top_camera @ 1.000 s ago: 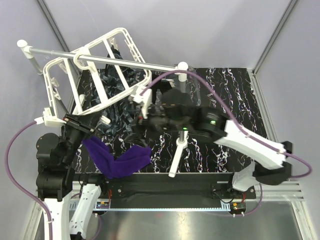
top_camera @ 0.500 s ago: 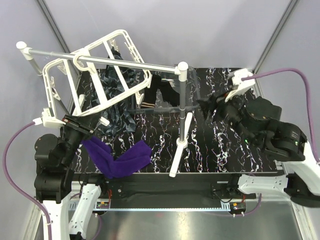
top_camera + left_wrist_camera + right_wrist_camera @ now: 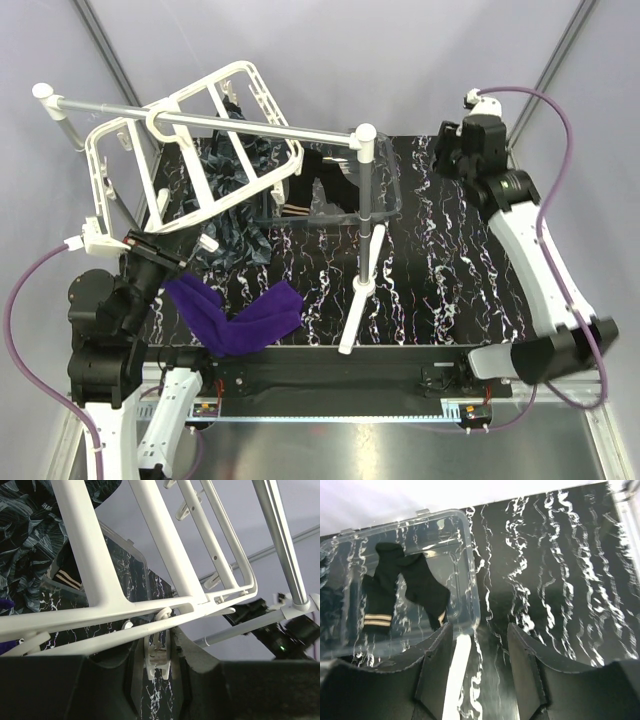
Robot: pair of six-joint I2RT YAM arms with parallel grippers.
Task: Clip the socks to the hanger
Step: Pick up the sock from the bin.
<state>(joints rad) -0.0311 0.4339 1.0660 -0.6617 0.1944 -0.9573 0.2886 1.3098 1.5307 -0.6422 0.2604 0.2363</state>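
The left tool (image 3: 159,649) is pressed together on a small white clip (image 3: 158,664) that hangs from the lower bar of the hanger (image 3: 100,575). The hanger's white grid rises above and ahead of this tool's fingers. It hooks over the silver rod stand (image 3: 262,127) and hangs tilted. Ahead of this tool, under the grid, a dark leaf-patterned cloth lies heaped on the counter (image 3: 450,270). The purple sock (image 3: 238,322) lies on the counter below the tool and a little to its right.

The right tool (image 3: 480,630) is spread with nothing between its fingers, and the hanger is well off to its left. Below it and to its left sits a clear bin (image 3: 472,587) with the black, tan-striped sock (image 3: 395,595) inside. A white strip low between its fingers is probably a foot of the stand, but it is too blurred to be sure.
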